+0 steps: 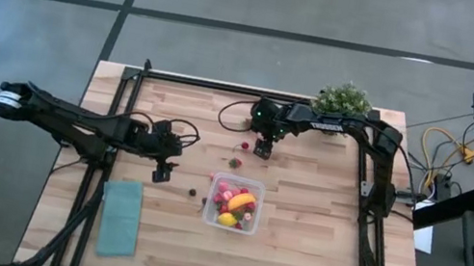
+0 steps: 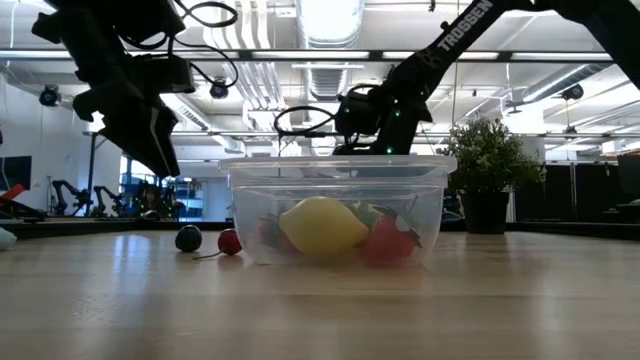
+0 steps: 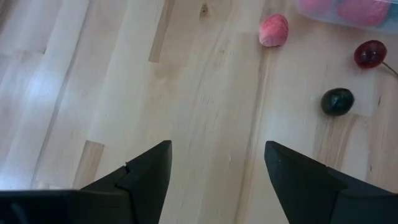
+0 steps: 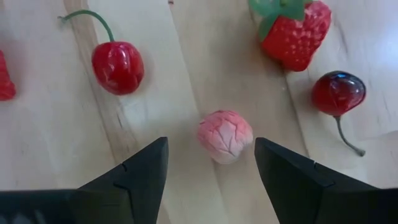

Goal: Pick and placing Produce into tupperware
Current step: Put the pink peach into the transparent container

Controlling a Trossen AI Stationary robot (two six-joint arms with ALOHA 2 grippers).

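Observation:
The clear tupperware (image 1: 215,215) stands on the table and holds a yellow lemon (image 2: 322,225), an orange banana-like piece (image 1: 244,201) and red and pink fruits. My right gripper (image 4: 211,142) is open just above the table, beyond the tupperware. Its fingers stand on either side of a pink berry (image 4: 225,135) without touching it. A red cherry (image 4: 118,66), a strawberry (image 4: 295,31) and a dark red cherry (image 4: 339,92) lie around it. My left gripper (image 3: 217,149) is open and empty above the table, left of the tupperware. A pink berry (image 3: 273,30), a red cherry (image 3: 370,53) and a dark berry (image 3: 337,101) lie ahead of it.
A green potted plant (image 1: 344,99) stands at the table's far edge, behind my right arm. A flat teal cloth (image 1: 119,218) lies at the near left. Bare wood lies to the right of the tupperware and along the near edge.

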